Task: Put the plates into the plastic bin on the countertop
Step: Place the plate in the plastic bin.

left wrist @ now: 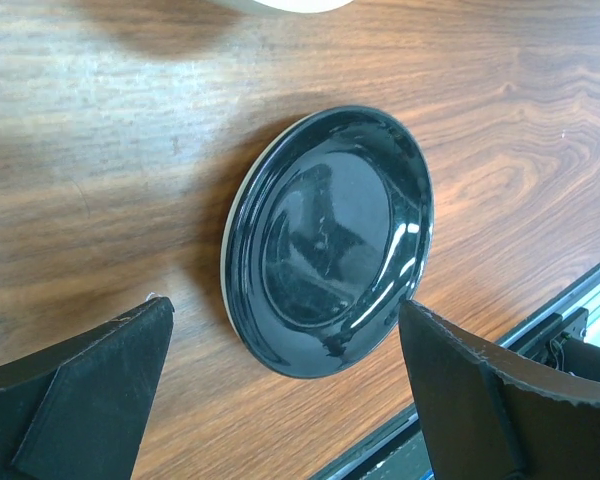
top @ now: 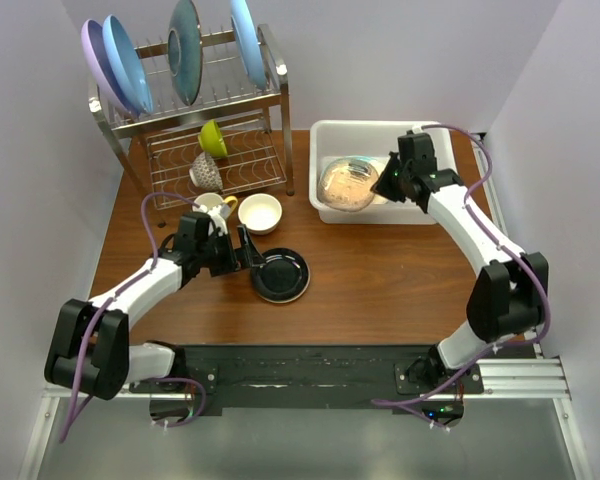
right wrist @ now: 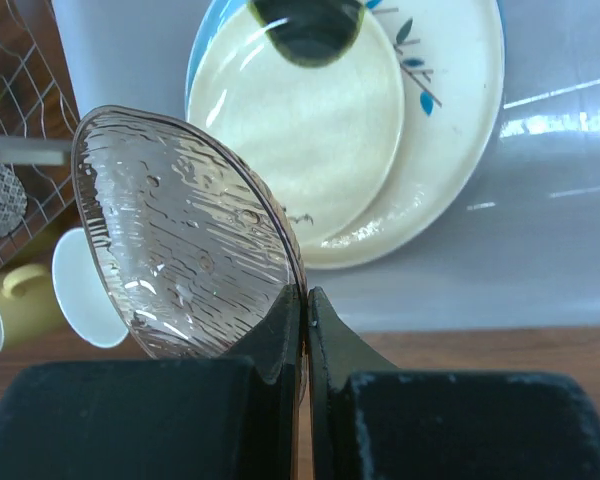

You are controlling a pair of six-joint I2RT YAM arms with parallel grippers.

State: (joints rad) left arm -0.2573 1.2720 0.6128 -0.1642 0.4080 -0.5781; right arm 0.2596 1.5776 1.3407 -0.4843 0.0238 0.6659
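White plastic bin [top: 370, 130] held stacked cream plates [right wrist: 310, 120], right pincer [right wrist: 305, 310] gripped clear glass plate [right wrist: 180, 230] over it, left pincer [left wrist: 285, 310] wide above black plate [left wrist: 330, 240].

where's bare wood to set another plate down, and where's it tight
Widest bare countertop lies between the black plate, the bin and the right arm. Crowded: the far left, where rack, mug, bowl and the open left pincer sit close together. The right pincer holds the glass plate over the bin.

White links [top: 460, 225], purple cables [top: 144, 215], black left hand [top: 248, 254].
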